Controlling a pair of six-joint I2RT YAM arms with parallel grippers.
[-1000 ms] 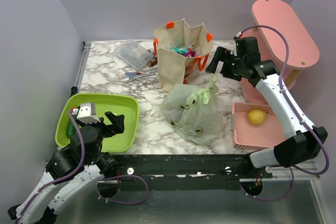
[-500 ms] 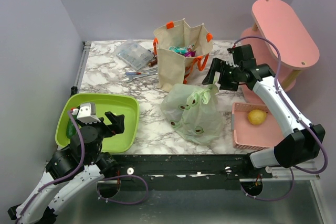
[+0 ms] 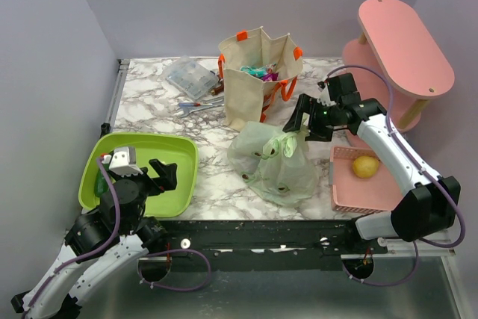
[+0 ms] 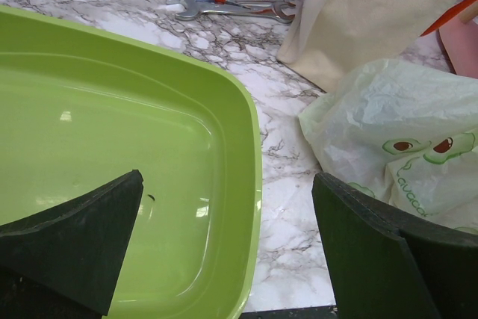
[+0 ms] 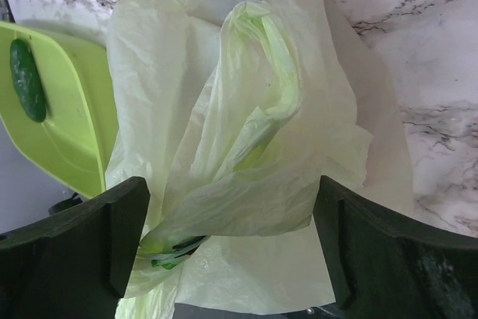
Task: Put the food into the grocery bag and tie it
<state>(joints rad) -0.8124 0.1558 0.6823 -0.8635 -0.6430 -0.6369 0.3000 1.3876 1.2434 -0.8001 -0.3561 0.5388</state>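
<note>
Right tool (image 3: pixel 305 126) I have spread wide, empty, over the grocery bag (image 3: pixel 278 166) handles; left tool (image 3: pixel 161 175) spread, empty, over green tray (image 3: pixel 181 152).

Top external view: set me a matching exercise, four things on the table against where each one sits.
Things:
1. lemon
2. grocery bag
3. beige tote
4. green tray

Places:
A. under the open left gripper
B. in the pink basket
C. at the back, behind the grocery bag
D. in the middle, under the open right gripper

Pairs: 1-B, 2-D, 3-C, 4-A.
</note>
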